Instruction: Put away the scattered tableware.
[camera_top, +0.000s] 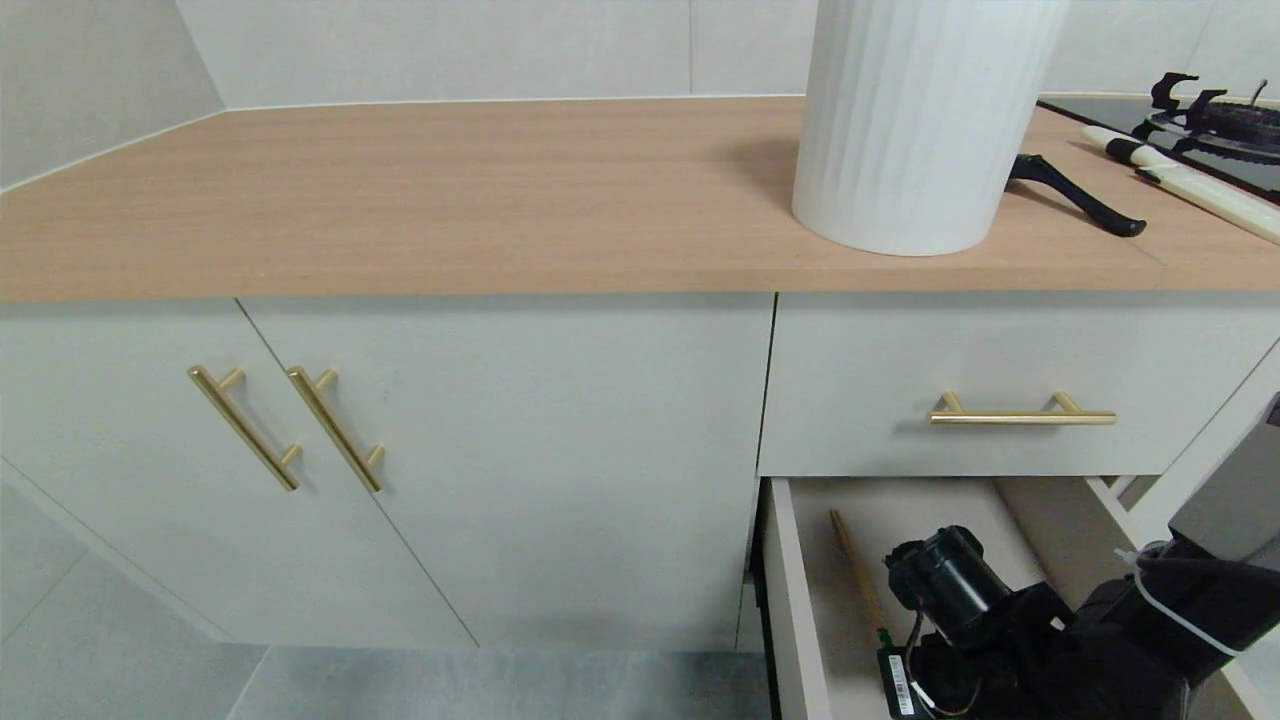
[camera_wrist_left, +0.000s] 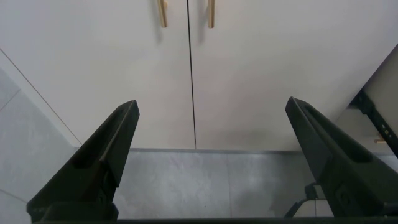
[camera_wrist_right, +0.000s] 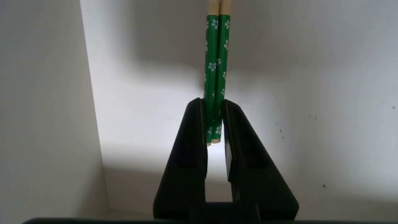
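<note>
A pair of wooden chopsticks (camera_wrist_right: 216, 56) with green flowered ends is pinched at that end by my right gripper (camera_wrist_right: 215, 112), which is shut on them. The pair lies low inside the open lower drawer (camera_top: 795, 590), and its bare wooden length (camera_top: 855, 565) runs along the drawer's left side, with my right arm reaching down into the drawer. On the counter lie a black-handled utensil (camera_top: 1078, 197) and a white-handled knife (camera_top: 1195, 182). My left gripper (camera_wrist_left: 210, 106) hangs open and holds nothing, low before the cabinet doors (camera_wrist_left: 189, 74).
A tall white ribbed container (camera_top: 915, 120) stands on the wooden counter (camera_top: 450, 190) near its front edge. A stove (camera_top: 1215, 125) sits at the far right. A closed drawer with a brass handle (camera_top: 1020, 415) is just above the open one.
</note>
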